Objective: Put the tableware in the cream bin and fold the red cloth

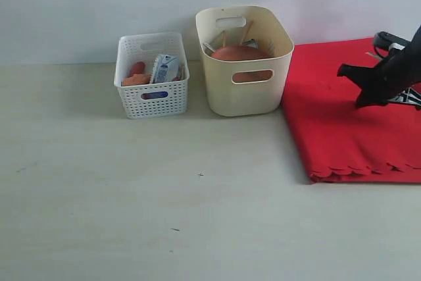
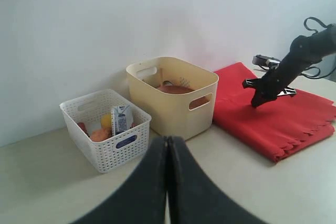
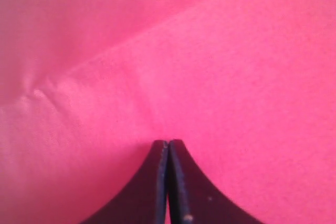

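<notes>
Red cloth (image 1: pixel 342 123): flat on table (image 1: pixel 131 195), at 3 o'clock from cream bin (image 1: pixel 223 93) and just beside it, scalloped edge toward 6 o'clock. Right gripper (image 3: pixel 167 148): jaws pressed together, tips down at the cloth, nothing held. Left gripper (image 2: pixel 168 142): jaws together, empty.

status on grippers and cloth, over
Left gripper shut, empty. Right gripper shut, low over large red cloth. Round brown plate in tall cream plastic bin. Nothing blocking.

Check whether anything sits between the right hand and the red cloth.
Nothing visible does. The shut right hand is over the red cloth, and its wrist view shows only red fabric ahead. The cream bin stands beside the cloth's edge, not on it.
</notes>
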Motion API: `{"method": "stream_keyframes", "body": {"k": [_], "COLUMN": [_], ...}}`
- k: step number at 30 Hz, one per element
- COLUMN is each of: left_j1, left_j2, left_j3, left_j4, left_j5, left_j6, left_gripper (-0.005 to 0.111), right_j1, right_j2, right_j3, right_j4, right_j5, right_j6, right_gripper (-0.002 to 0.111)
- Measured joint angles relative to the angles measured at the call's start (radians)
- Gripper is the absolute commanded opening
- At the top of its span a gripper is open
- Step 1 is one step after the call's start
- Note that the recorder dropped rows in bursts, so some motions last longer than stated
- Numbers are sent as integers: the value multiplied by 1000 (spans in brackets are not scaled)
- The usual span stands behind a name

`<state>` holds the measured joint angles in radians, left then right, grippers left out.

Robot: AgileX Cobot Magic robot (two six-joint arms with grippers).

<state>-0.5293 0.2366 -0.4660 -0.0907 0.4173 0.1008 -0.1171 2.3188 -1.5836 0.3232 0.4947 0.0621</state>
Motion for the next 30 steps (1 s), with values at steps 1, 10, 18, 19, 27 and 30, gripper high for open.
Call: {"method": "stream_keyframes", "body": {"k": [1,10,18,19,27,30], "left_j1": [0,0,0,0,0,0], "left_j2": [0,0,0,0,0,0], "left_j3": [0,0,0,0,0,0], "left_j4": [0,0,0,0,0,0], "left_j5": [0,0,0,0,0,0], "left_j6": [0,0,0,0,0,0], "left_gripper": [0,0,0,0,0,0], "right_j1": [0,0,0,0,0,0], "right_j2": [2,-51,-355,-409,-787,-921], "right_j3": [0,13,156,178,346,404], "right_j4": [7,-81,-134,-136,-138,-138], "right_j5": [-2,89,179,179,179,179], "right_j6": [-2,-5,-21,-31,-101,-127], "right_gripper": [0,0,0,0,0,0]}}
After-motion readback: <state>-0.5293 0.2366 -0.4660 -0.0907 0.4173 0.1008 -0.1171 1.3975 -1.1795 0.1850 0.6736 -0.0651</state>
